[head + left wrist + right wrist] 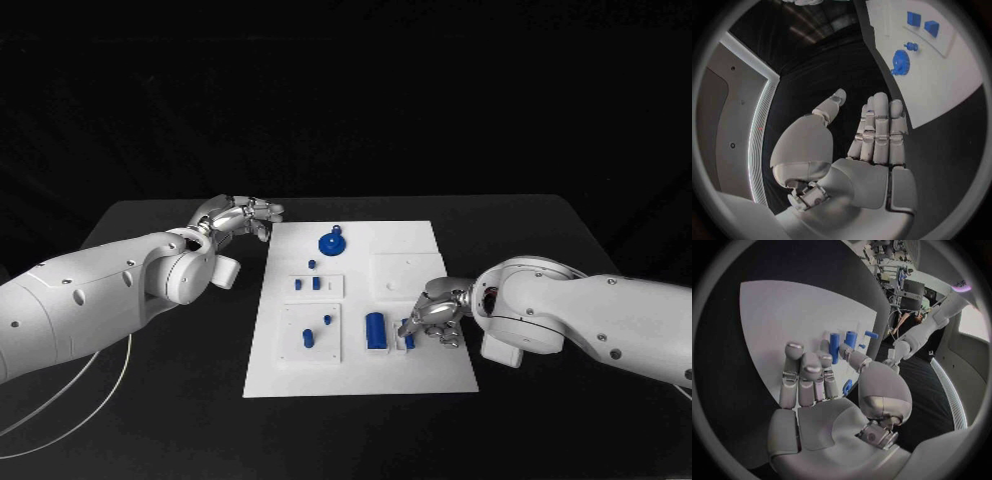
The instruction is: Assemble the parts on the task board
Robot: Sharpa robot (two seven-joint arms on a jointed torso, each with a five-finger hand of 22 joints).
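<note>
The white task board point(418, 370) lies in the middle of the black table. A blue gear point(332, 243) sits near its far edge, also seen as the gear point(899, 61) in the left wrist view. Two small blue blocks point(307, 284) stand in a recess in front of it. A blue cylinder point(376, 330) stands near the right hand point(433, 318), which hovers over the board's right side with fingers curled. A small blue piece point(410, 341) lies just under its thumb; the same piece point(847, 386) shows between the thumb tip and the fingertips. My left hand point(238, 215) is off the board's far left corner, holding nothing.
Two more small blue parts point(307, 337) sit in the near left recess of the board. A raised white square point(404, 272) lies on the board's right half. Bare black table point(548, 230) surrounds the board on all sides.
</note>
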